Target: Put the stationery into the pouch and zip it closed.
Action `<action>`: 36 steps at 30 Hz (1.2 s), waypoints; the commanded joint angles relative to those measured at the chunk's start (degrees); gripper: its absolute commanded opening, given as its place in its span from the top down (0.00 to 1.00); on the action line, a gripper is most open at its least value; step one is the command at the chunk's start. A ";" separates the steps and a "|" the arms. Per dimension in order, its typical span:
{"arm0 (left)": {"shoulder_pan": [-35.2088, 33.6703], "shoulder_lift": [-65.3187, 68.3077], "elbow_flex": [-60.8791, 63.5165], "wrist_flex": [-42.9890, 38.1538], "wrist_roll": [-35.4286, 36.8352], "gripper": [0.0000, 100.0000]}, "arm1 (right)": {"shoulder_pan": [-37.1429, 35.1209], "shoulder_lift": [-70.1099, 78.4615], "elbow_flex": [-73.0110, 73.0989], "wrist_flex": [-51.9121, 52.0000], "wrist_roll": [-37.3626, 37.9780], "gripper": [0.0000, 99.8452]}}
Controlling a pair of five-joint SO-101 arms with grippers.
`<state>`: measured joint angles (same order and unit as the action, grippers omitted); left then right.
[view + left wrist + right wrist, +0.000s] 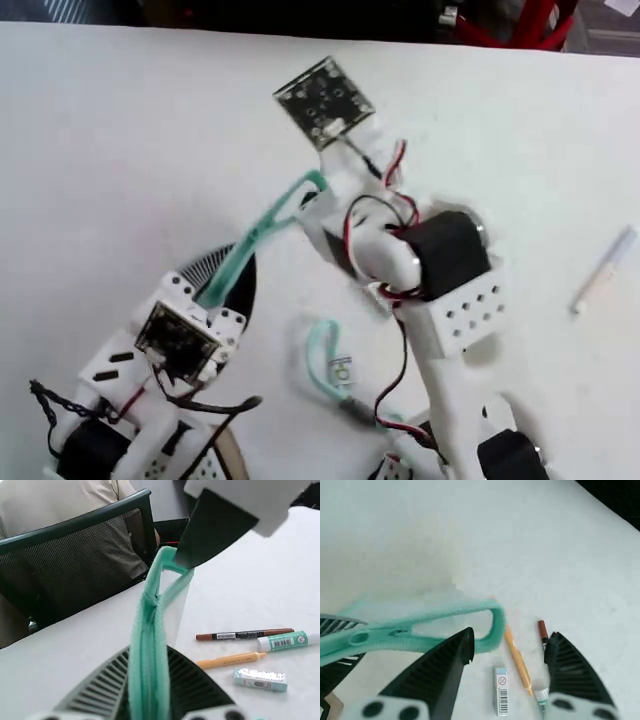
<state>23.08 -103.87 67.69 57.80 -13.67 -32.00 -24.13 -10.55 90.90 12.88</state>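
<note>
1. High view: the pouch (262, 232) runs slantwise between the two arms, with the left gripper (222, 283) at its lower end.
2. Left wrist view: the left gripper pinches the pouch's green zip edge. A brown pen (245, 634), orange pencil (231, 659) and eraser (260, 679) lie on the table (240, 590) beside it.
3. Right wrist view: the right gripper (510, 636) is spread wide, and the pouch's end loop lies just beside one jaw.

The bench (120, 130) is overlooked steeply from above by the high camera. The pouch (147, 650) is seen close, lengthwise, from the left wrist, and downward from the right; the orange pen (517, 662) is shared by both.
</note>
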 commanded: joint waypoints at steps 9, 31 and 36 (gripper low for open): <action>-1.01 -0.66 3.52 -5.19 1.49 0.98 | 12.00 1.19 -14.51 7.52 6.33 0.67; -7.43 -0.66 8.09 -5.19 3.16 0.98 | 37.85 45.32 5.71 1.80 55.38 0.69; -7.34 -0.66 9.14 -6.33 3.08 0.98 | 37.49 40.84 15.65 -3.38 58.55 0.69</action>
<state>16.57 -105.01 75.69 51.65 -10.95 5.27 20.97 1.49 90.55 70.29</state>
